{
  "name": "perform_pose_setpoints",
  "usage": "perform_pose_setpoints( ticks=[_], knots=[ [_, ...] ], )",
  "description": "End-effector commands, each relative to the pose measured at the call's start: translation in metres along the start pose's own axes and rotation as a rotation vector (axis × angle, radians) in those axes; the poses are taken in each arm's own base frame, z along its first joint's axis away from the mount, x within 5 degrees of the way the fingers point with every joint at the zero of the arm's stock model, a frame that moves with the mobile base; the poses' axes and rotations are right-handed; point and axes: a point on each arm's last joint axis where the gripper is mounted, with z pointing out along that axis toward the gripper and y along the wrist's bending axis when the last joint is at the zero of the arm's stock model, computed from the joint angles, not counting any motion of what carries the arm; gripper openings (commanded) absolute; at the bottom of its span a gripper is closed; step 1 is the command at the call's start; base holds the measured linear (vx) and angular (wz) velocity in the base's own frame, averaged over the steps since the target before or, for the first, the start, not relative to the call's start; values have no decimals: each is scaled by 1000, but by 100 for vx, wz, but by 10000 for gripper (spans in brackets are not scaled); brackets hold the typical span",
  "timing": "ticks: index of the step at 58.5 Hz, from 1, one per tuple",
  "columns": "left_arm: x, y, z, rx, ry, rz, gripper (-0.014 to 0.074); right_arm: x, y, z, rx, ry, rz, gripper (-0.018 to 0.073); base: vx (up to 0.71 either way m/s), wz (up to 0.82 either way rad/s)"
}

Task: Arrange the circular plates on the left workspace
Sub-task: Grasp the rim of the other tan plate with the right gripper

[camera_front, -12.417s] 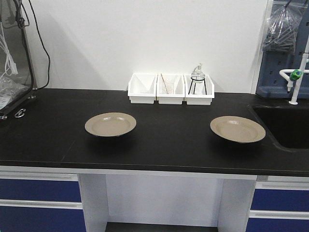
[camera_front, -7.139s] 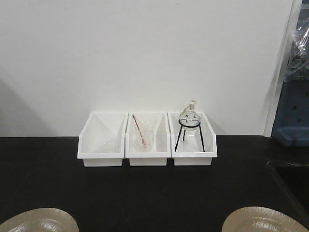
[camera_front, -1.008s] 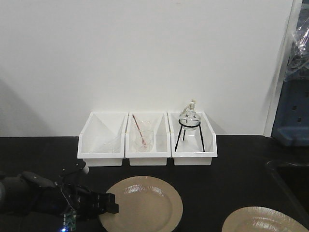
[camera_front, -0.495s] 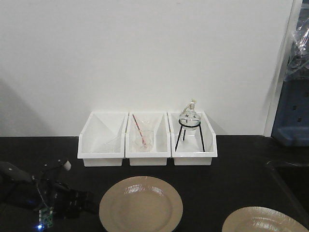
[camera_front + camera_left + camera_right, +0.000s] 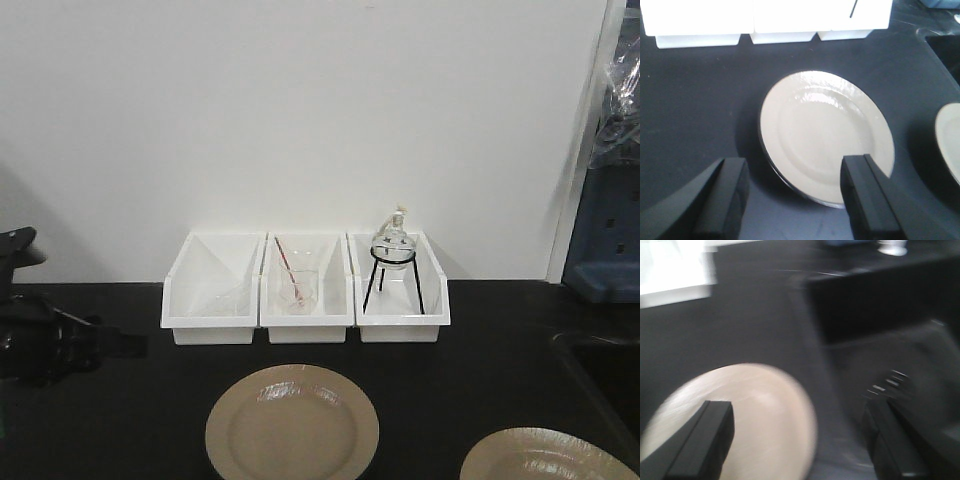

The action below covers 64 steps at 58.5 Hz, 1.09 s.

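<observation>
One tan plate [image 5: 292, 425] lies flat on the black countertop [image 5: 480, 360] in front of the middle bin. The second plate [image 5: 545, 456] lies at the bottom right, cut off by the frame edge. My left arm [image 5: 50, 345] hangs at the far left, apart from both plates. In the left wrist view my left gripper [image 5: 795, 200] is open and empty off to the left of the first plate [image 5: 825, 135]; the second plate [image 5: 950, 142] shows at the right edge. In the blurred right wrist view my right gripper [image 5: 797, 440] is open and empty over the second plate [image 5: 740, 415].
Three white bins [image 5: 305, 290] stand against the wall; one holds a beaker with a rod, one a round flask on a black tripod [image 5: 393, 260]. The recessed sink [image 5: 880, 305] lies right of the second plate, and its corner shows in the left wrist view [image 5: 945, 50].
My left arm has drawn back to the left and risen away from the first plate. That plate stays where it was in front of the middle bin.
</observation>
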Motion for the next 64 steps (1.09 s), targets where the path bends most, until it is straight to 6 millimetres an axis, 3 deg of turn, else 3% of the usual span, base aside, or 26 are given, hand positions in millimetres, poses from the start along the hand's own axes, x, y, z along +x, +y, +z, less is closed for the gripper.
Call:
perform_pose_setpoints(
  ticks=[1, 6, 11, 19, 27, 39, 54, 64],
  knots=[
    [-7, -18, -31, 9, -112, -5, 528, -18, -27, 20, 112, 22, 50, 565, 0, 0],
    [-2, -27, -48, 9, -144, 20, 528, -2, -52, 53, 130, 157, 141, 565, 0, 0],
    [-3, -36, -64, 17, -183, 48, 528, 18, -60, 80, 49, 234, 193, 565, 0, 0],
    [-4, -47, -83, 23, -236, 76, 528, 46, -53, 114, -104, 281, 174, 565, 0, 0],
    [-2, -51, -88, 35, -239, 86, 528, 63, -39, 138, -298, 345, 180, 565, 0, 0],
    [0, -52, -88, 52, -216, 89, 528, 79, -36, 165, -383, 404, 197, 565, 0, 0],
    [-1, -52, -88, 48, -223, 88, 528, 92, -27, 183, -512, 448, 272, 560, 0, 0],
    [-1, -52, -88, 48, -223, 88, 528, 99, -24, 189, -564, 476, 300, 468, 0, 0]
  ],
)
